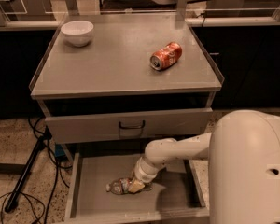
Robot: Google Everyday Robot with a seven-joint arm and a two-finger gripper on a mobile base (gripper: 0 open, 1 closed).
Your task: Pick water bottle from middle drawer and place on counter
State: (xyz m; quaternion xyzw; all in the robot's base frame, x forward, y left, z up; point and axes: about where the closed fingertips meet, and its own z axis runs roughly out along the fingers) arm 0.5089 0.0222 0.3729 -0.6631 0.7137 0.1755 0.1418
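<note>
Open middle drawer (93, 190) nearest: water bottle (117, 186) lay on side mid-floor, bare floor to left, low walls either side. Gripper (136, 185) sat at bottle's right end; jaw state could not be told. Counter (116, 64) beyond: soda can (166, 56) on side, lettering unreadable; bowl (77, 32) at far-left corner.

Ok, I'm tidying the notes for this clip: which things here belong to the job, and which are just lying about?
Job in hand:
water bottle, lying in the open middle drawer
counter
pincer, down in the drawer at the bottle

Just lying about:
white bowl and soda can, both on the counter
upper drawer front
cables on the floor
</note>
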